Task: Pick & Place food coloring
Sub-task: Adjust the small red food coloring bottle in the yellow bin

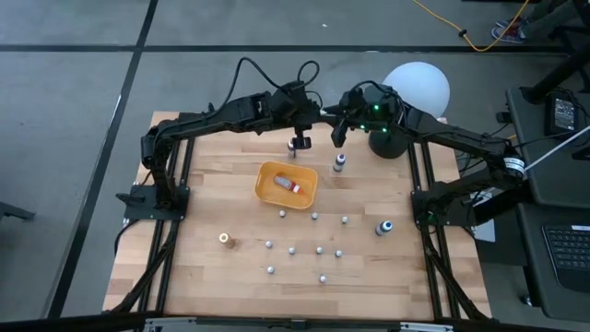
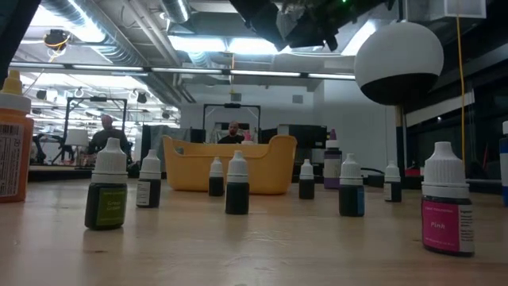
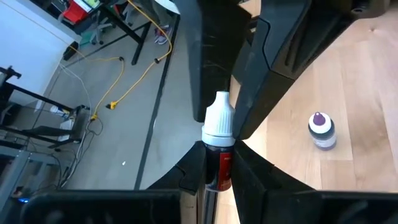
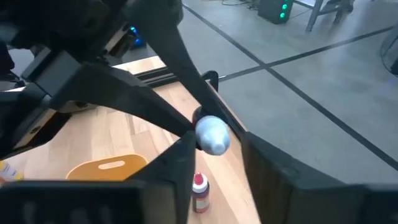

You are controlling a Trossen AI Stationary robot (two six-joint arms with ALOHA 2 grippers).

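Your left wrist view shows what the high view hides: the left gripper (image 3: 219, 163) is clamped on a white-capped bottle (image 3: 219, 140), cap pointing away from the wrist (long axis along the fingers), above the table's far edge beyond the orange tray (image 1: 287, 185). The right gripper is partly open; you cannot tell whether it is closing.

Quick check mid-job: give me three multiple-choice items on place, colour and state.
1. The red-capped small bottle is:
A. in the orange plastic tray
B. at the table's front edge
C. in the right jaws

2. Cap of the dark-bodied dropper bottle at the left gripper:
A. blue
B. white
C. orange

3. The left jaws are:
A. open, empty
B. out of view
C. shut on that bottle

Key: 1 A, the high view shows it inside the tray. 2 B, the left wrist view shows white. 3 C, the jaws pinch its body.
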